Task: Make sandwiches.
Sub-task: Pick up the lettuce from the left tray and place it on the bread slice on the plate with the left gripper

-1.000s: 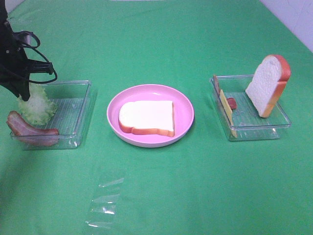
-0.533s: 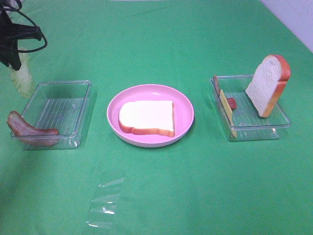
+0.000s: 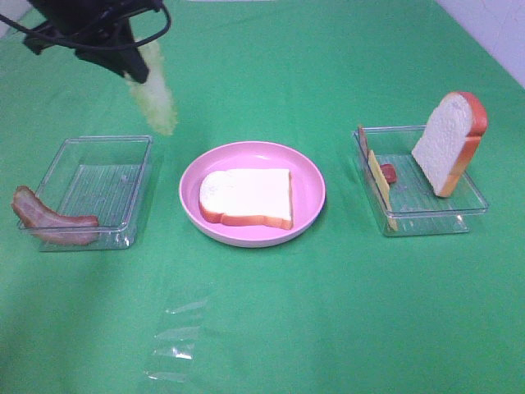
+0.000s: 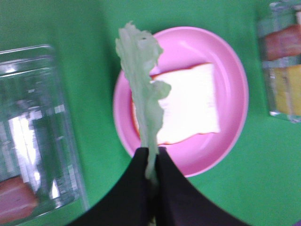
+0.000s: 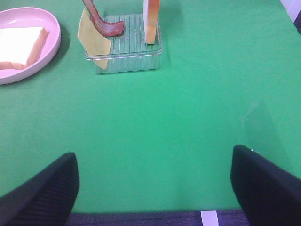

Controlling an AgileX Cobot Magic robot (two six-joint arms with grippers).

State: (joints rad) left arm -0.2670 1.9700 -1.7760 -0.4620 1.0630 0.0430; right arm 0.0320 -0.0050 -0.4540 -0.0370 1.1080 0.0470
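Observation:
My left gripper (image 3: 134, 67) is shut on the frilly pale-green lettuce leaf (image 3: 156, 100), which hangs above the cloth between the left tray (image 3: 131, 168) and the pink plate (image 3: 310, 176). In the left wrist view the lettuce (image 4: 140, 80) dangles from the gripper (image 4: 151, 162) over the plate's edge. One bread slice (image 3: 248, 197) lies flat on the plate. A bacon strip (image 3: 45, 217) rests on the left tray's near corner. The right tray (image 3: 472, 205) holds the upright second bread slice (image 3: 449, 141), the cheese slice (image 3: 381, 187) and a sausage (image 3: 388, 172). My right gripper (image 5: 153, 188) is open, high over the cloth.
A crumpled piece of clear plastic film (image 3: 176, 336) lies on the green cloth (image 3: 344, 312) near the front. A white wall (image 3: 500, 29) borders the back right corner.
My left gripper has lifted the lettuce out of the left tray and carried it up and to the right, toward the plate. Nothing else has moved.

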